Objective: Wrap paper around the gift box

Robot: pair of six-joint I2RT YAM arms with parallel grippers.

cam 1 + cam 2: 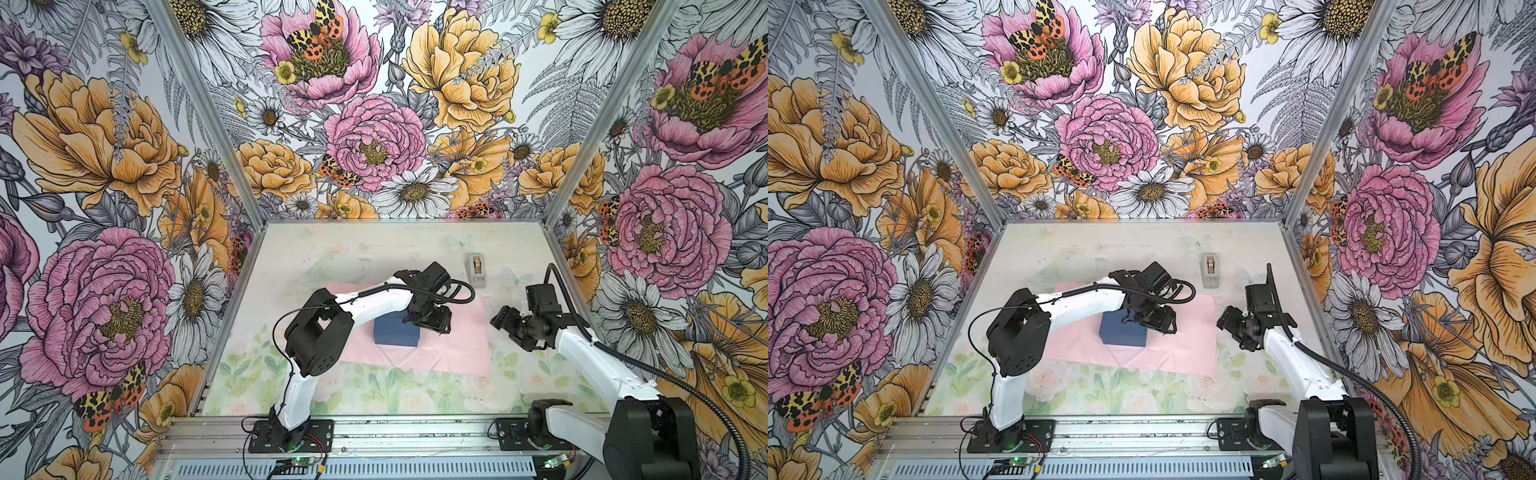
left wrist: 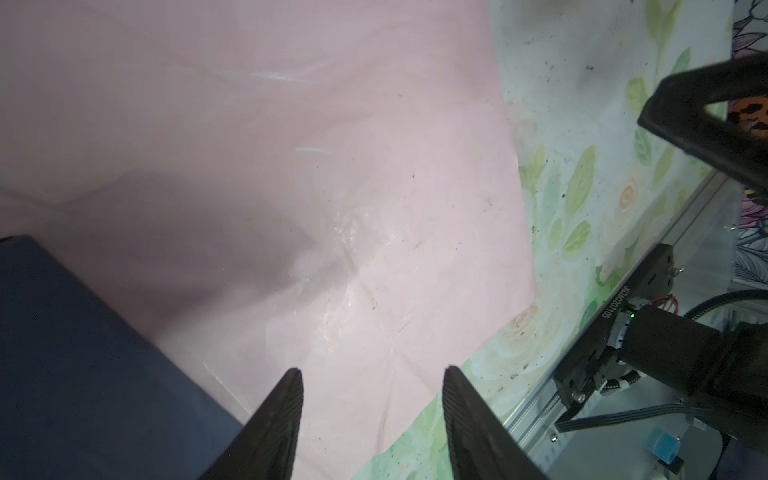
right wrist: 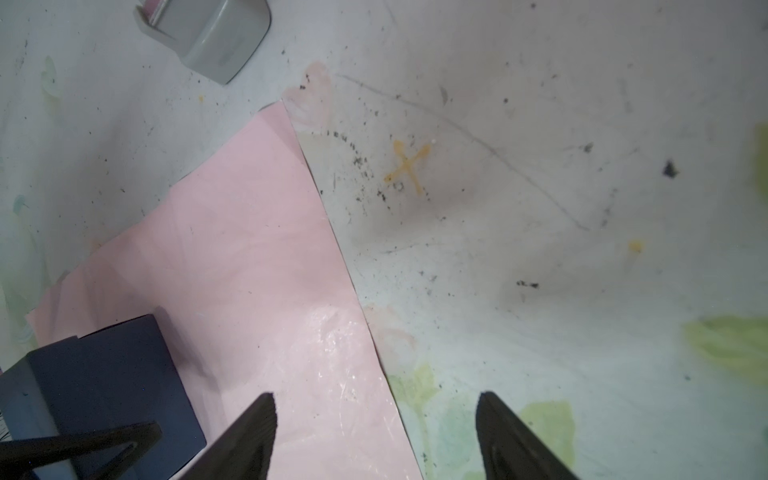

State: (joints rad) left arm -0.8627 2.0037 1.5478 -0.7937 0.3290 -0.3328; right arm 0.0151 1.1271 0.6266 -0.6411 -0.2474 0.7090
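Paper [image 1: 457, 336], a pale pink creased sheet, lies flat on the table [image 1: 374, 249], and the dark blue gift box [image 1: 395, 334] sits on it uncovered.

The left gripper [image 1: 430, 324] hangs at the box's far corner, on the side facing the right arm. In both top views it overlaps that corner. In the left wrist view its jaws are spread, with bare paper [image 2: 374, 166] and a patch of table showing between them and nothing held [image 2: 372, 374]. The box [image 2: 83, 353] lies just outside one finger, close beside it. Whether that finger touches the box cannot be told.

The right gripper [image 1: 509, 332] hovers past the sheet's edge, away from the box, with the left gripper between the two. Its jaws are also spread wide and empty [image 3: 376, 399]. In the right wrist view one finger sits over the paper [image 3: 249, 249] and the other over bare table, so the sheet's edge runs between them. From there the box [image 3: 108, 374] is off to the side of the paper-side finger.

A grey tape dispenser [image 1: 478, 270] stands on bare table beyond both grippers, just off the sheet's far corner [image 3: 208, 37].
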